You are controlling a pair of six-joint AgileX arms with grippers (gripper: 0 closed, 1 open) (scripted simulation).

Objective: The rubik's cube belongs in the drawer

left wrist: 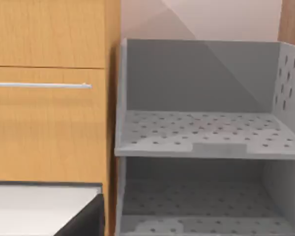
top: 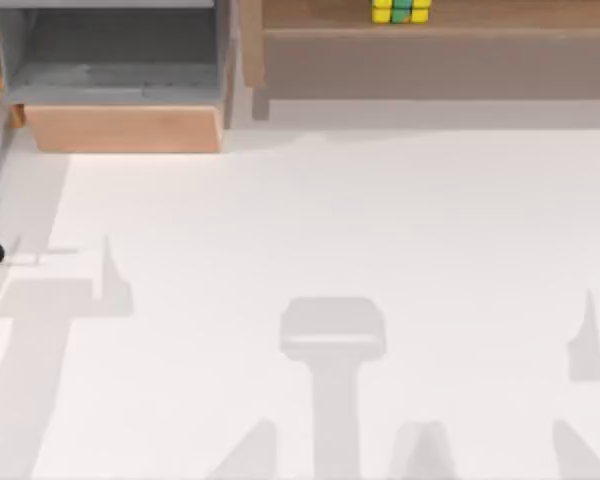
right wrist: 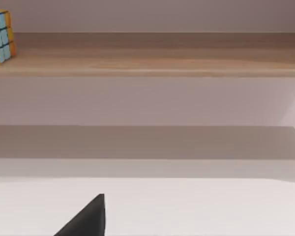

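Still unstarted: small yellow-green-blue rubik's cube (top: pixel 401 10) up on long brown wooden ledge (top: pixel 500 14); light-wood drawer (top: pixel 120 128) shut; next, reach cube (finger spread untellable).

No legible text, label, brand, number or sign appears on any surface. The rubik's cube (top: pixel 401 10) carries plain coloured squares only, and the drawer (top: pixel 123 129) front panel is unmarked wood. The wooden ledge (right wrist: pixel 152 54) likewise bears no lettering.

Yellow, green, blue rubik's cube (top: pixel 401 10), light-wood drawer (top: pixel 120 60) with white handle, brown ledge (top: pixel 500 15)
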